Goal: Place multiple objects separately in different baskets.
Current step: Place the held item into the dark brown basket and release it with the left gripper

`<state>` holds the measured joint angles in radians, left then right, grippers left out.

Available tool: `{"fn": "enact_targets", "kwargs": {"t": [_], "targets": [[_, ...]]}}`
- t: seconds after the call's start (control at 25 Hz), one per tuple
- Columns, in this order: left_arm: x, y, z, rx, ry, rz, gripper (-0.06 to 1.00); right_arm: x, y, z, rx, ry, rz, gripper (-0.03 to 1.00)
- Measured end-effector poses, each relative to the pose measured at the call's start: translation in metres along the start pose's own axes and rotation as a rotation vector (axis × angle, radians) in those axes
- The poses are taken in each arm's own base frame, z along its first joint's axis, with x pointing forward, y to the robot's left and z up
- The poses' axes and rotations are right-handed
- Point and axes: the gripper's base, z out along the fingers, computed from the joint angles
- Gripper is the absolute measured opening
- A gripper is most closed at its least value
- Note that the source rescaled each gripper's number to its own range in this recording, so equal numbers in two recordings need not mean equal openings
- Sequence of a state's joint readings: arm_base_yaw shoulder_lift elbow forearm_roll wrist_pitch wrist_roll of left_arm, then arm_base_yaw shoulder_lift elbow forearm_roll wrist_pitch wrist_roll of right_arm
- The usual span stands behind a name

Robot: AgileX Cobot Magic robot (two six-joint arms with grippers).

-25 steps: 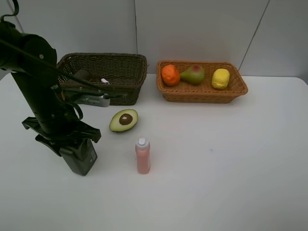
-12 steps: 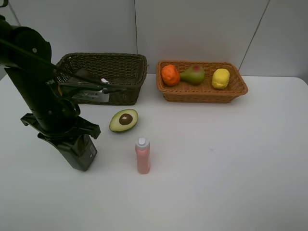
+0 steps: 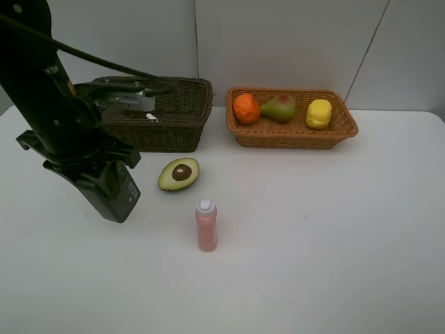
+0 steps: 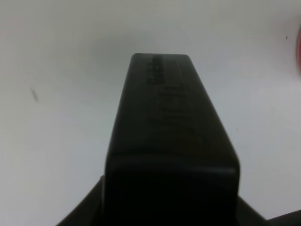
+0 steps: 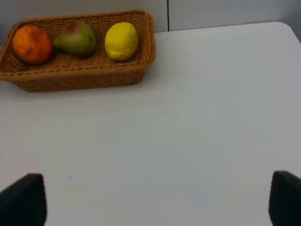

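While the left tool [image 3: 96, 170] is clamped on the dark rectangular box, which hangs tilted and seemingly just clear of the bench [image 3: 313, 264], the step in hand looks to be the carry to a basket.

Nearest, the small pink bottle [image 3: 206, 226] stands upright. The held box is at its nine o'clock and the avocado half [image 3: 179, 173], pit up, at its eleven; both are apart from it.

Farther back, at about one o'clock from the held box, sits the dark basket [image 3: 174, 136]. The orange-tan basket [image 3: 292, 136] lies at its three o'clock, holding the orange [image 3: 245, 108], pear [image 3: 279, 107] and lemon [image 3: 319, 113] in a row. The right tool [image 5: 153, 202] gapes wide and empty over bare bench.

To do the carry well, I would raise the box before swinging toward one o'clock, so its low end clears the dark basket's near rim. The tilt hints it could slip, so the grip should be firm. Lower it inside before letting go; the arm hides part of that basket's contents.
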<state>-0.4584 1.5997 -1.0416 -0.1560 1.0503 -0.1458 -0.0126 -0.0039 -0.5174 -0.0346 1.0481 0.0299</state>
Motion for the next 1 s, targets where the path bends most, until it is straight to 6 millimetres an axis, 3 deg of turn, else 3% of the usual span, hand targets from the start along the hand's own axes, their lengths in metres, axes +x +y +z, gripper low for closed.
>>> {"fn": "enact_targets", "kwargs": {"t": [0.28, 0.48, 0.8, 1.0], "targets": [[-0.029, -0.001, -0.054, -0.111, -0.142, 0.086, 0.47, 0.000, 0.000, 0.000, 0.000, 0.000, 0.000, 1.00], [-0.049, 0.008, -0.088, -0.292, -0.319, 0.167, 0.47, 0.000, 0.000, 0.000, 0.000, 0.000, 0.000, 1.00], [-0.075, 0.020, -0.102, -0.419, -0.566, 0.264, 0.47, 0.000, 0.000, 0.000, 0.000, 0.000, 0.000, 1.00], [-0.101, 0.043, -0.080, -0.426, -0.593, 0.241, 0.47, 0.000, 0.000, 0.000, 0.000, 0.000, 0.000, 1.00]]}}
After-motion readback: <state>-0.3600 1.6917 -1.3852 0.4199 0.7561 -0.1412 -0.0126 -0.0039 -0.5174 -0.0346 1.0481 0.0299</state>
